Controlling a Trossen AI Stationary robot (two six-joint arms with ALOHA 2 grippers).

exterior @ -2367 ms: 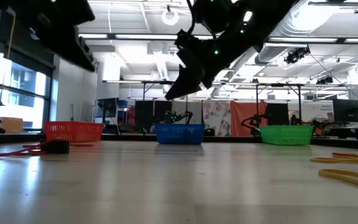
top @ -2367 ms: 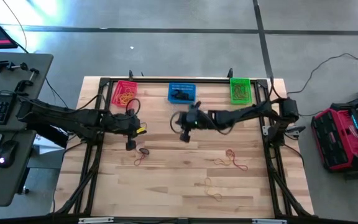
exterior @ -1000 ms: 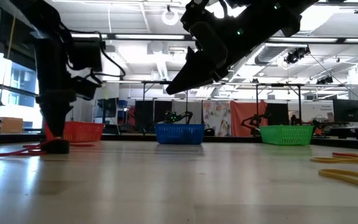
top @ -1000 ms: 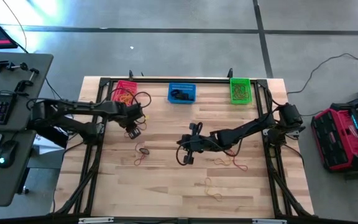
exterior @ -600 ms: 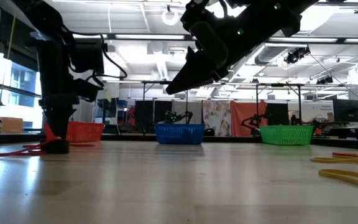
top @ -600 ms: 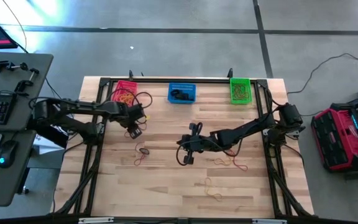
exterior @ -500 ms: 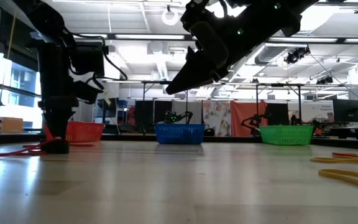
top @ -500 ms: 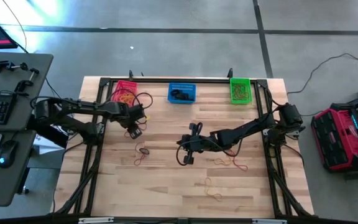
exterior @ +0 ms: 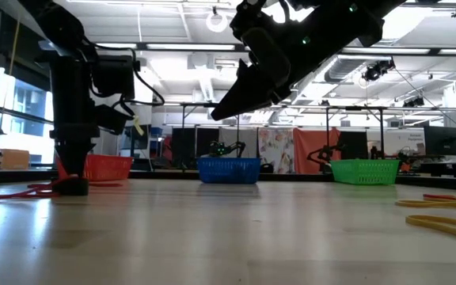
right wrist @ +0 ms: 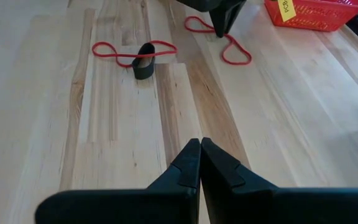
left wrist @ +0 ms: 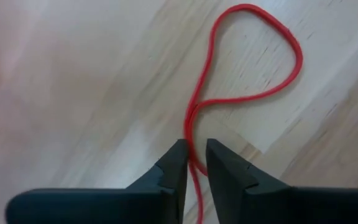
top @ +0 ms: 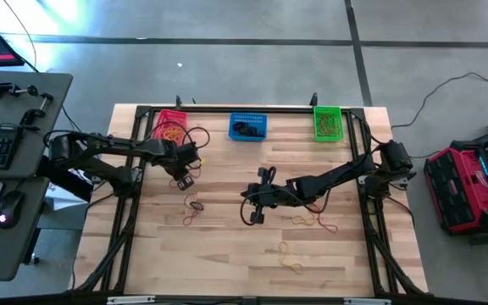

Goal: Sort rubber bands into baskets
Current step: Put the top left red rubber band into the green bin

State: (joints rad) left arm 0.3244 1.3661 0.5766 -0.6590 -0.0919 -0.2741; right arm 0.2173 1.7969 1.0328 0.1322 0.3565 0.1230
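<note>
Left gripper [left wrist: 192, 163]: your left arm's tips are down at the table just in front of the red-pink basket [top: 169, 126], the fingers [left wrist: 174, 168] narrowly parted with a strand of a red-orange rubber band [left wrist: 253, 56] running between them; you cannot tell yet whether the strand is pinched.
Red-orange rubber band: it lies flat on the wood, its loop spread out beyond the fingertips; the right wrist view shows it as a double loop [right wrist: 225, 45] under that gripper, near the red-pink basket.
Right gripper [right wrist: 200, 163]: clenched tight on nothing, raised above the table's middle, well in front of the blue basket [top: 247, 125].
Second red band [right wrist: 123, 51]: it rests farther from the red-pink basket, with a short black band [right wrist: 144, 68] standing on it.
Baskets: all three stand in a row along the far edge; the blue one is beside the red-pink basket, the green basket [top: 327, 122] beyond it.
Other loose bands: you have yellow-tan and red-orange loops [top: 314, 219] well away from the red-pink basket, toward the table's right front.
</note>
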